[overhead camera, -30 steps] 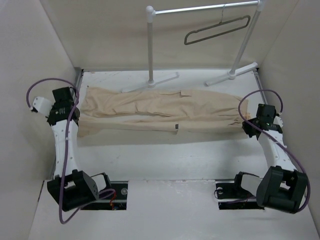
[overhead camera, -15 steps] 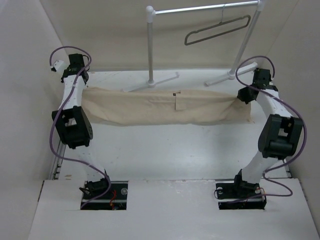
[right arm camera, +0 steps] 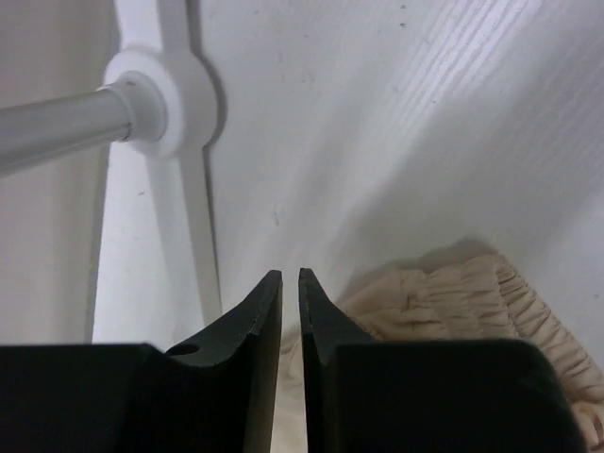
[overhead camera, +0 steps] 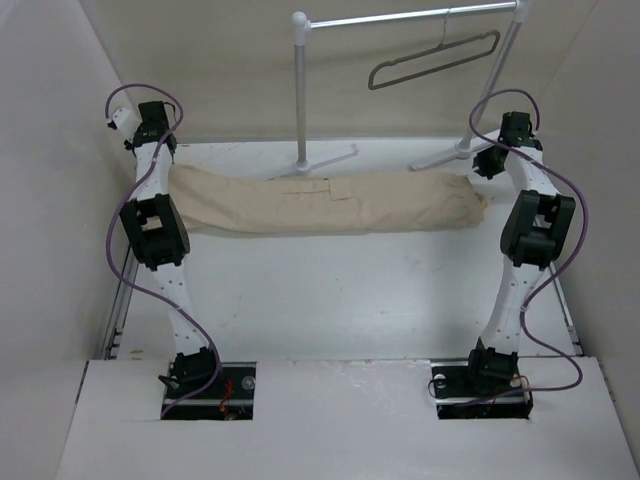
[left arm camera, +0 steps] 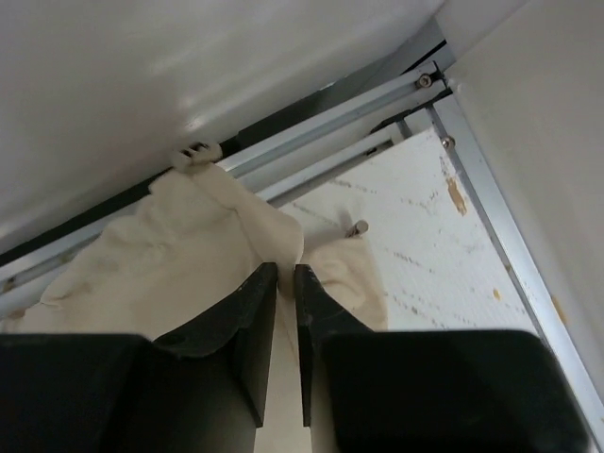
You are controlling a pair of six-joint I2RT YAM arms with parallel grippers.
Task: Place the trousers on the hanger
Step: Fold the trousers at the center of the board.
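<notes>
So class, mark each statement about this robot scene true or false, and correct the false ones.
1. The beige cloth cargo trousers lie on the white table. True.
2. The thin grey clothes hanger hangs from the rail of the white tubular garment rack. True.
3. The trousers are draped over the hanger. False: the hanger is bare, and the trousers are down on the table.
4. Both grippers sit at the same end of the trousers. False: the left gripper is at their left end and the right gripper at their right end.
</notes>
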